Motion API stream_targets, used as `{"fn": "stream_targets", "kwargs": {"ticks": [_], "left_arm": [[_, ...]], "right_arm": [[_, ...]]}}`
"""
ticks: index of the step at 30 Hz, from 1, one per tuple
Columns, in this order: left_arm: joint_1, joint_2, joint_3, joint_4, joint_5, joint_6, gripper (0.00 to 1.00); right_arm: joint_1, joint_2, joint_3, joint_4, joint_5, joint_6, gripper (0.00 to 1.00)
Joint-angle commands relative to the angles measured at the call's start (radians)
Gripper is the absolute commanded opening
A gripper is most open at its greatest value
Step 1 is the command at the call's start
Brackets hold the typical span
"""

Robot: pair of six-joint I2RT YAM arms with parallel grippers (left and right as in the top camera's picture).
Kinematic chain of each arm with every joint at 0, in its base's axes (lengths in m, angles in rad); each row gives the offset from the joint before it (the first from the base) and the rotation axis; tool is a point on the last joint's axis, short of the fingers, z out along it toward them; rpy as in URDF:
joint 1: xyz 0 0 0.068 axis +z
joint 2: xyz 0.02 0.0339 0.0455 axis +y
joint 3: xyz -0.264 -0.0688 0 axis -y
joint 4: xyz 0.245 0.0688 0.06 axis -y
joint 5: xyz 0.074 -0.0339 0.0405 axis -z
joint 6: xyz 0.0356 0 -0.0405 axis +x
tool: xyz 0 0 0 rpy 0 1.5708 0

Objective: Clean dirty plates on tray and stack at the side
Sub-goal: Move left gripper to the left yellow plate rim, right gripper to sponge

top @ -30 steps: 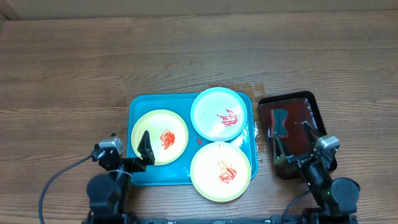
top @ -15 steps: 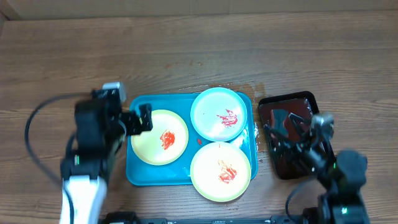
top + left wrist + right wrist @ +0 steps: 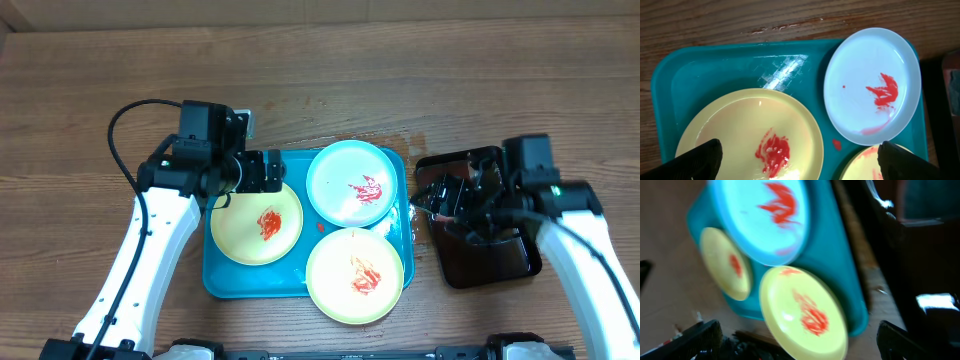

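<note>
Right now I see all three plates (image 3: 358, 180) lying red-smeared on the turquoise tray (image 3: 222, 283). My left gripper (image 3: 800, 152) hangs above the left yellow-green plate (image 3: 257, 222), fingers spread wide. My right gripper (image 3: 797, 332), likewise spread, hangs over the dark tray (image 3: 495, 262).

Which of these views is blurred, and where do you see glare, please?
Right wrist view: smeared by motion blur throughout, the light blue plate soft-edged. Left wrist view: sharp, with a white streak of glare on the floor of the tray. Overhead view: sharp except for the motion-blurred right arm, and evenly lit, with small glints on the dark tray.
</note>
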Motion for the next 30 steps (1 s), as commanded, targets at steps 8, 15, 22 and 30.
{"fn": "stream_targets", "kwargs": {"ticks": [8,15,22,30], "left_arm": [[-0.013,0.002,0.027,0.0,0.034,0.015,1.0],[-0.013,0.002,0.027,-0.019,0.034,0.015,1.0],[-0.013,0.002,0.027,-0.018,0.034,0.016,1.0],[-0.013,0.002,0.027,-0.014,0.034,0.016,1.0]], "right_arm": [[0.003,0.119,0.033,-0.061,0.205,0.003,1.0],[0.004,0.119,0.033,-0.034,0.215,0.003,1.0],[0.003,0.124,0.032,0.022,0.339,0.007,1.0],[0.004,0.201,0.032,0.275,0.391,-0.165,0.83]]}}
